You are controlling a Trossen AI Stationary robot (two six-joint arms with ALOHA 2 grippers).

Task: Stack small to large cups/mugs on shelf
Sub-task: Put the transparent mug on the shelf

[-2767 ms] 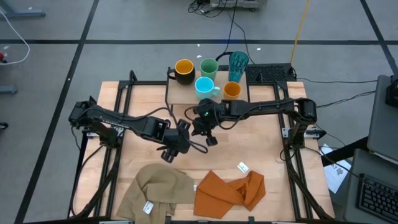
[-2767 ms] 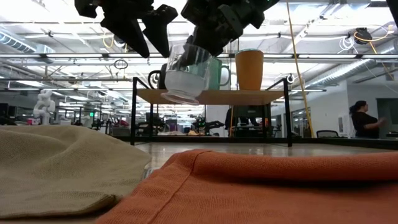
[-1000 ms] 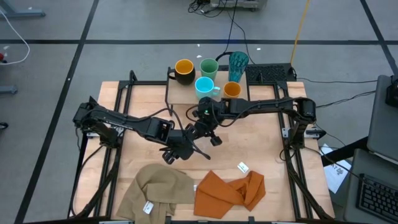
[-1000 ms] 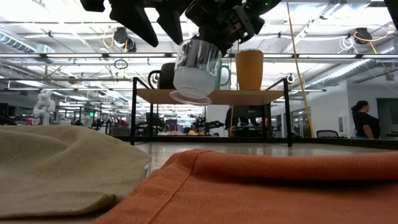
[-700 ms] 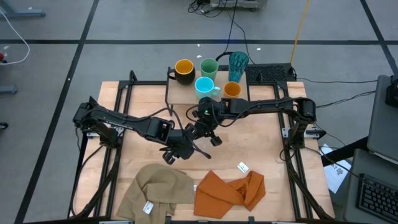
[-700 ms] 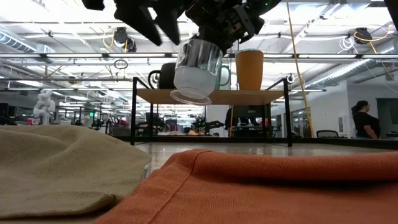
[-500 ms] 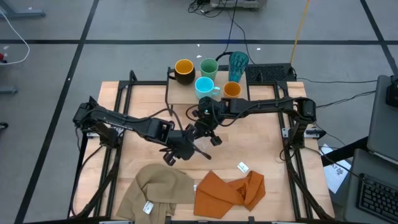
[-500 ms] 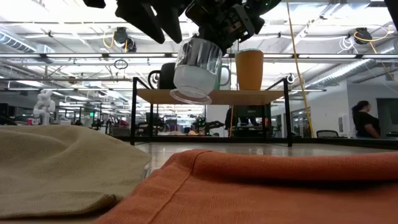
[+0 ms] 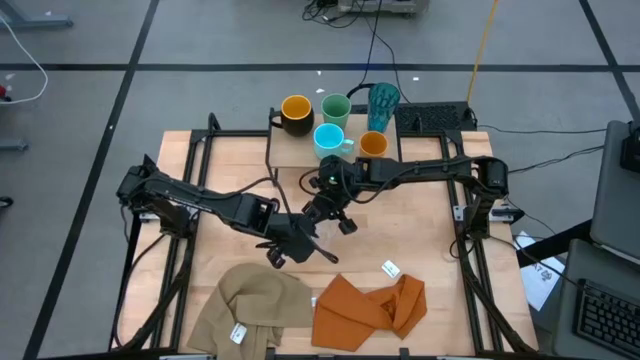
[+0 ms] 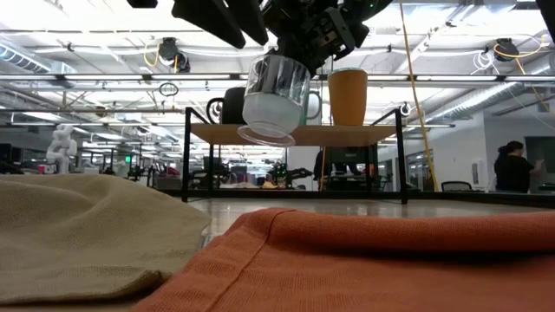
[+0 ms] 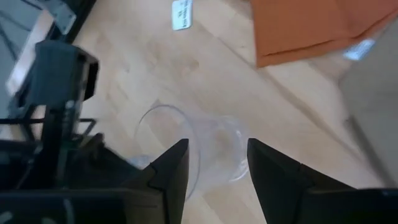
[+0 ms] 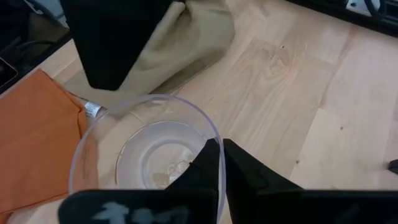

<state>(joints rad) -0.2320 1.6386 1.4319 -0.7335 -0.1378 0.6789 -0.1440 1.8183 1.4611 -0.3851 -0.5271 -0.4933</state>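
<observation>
A small clear cup (image 10: 276, 95) hangs in the air in front of the shelf (image 10: 347, 134), with my right gripper (image 12: 221, 165) shut on its rim. My left gripper (image 11: 217, 168) is beside and above the cup, its fingers parted. The cup (image 11: 211, 149) shows between them in the left wrist view. On the shelf (image 9: 290, 152) stand a black mug (image 9: 296, 113), a green cup (image 9: 336, 108), a teal tumbler (image 9: 383, 100), a light blue mug (image 9: 330, 140) and an orange cup (image 9: 372, 146). My right gripper pinches the clear cup's wall at the rim (image 12: 211, 142), one finger inside the cup and one outside. The fingers slant down from above. The cup hangs below them, tilted, mouth up, clear of the table. My left gripper: whether its fingers touch the cup, I cannot tell.
A tan cloth (image 9: 255, 305) and an orange cloth (image 9: 370, 305) lie along the table's near edge, with a white tag (image 9: 391, 268) beside them. Bare wood lies between the cloths and the shelf. A person (image 10: 513, 169) stands far off in the room.
My left gripper has swung across toward the clear cup, and its fingers have drawn closer together. My right gripper and the cup have shifted and turned a little.
</observation>
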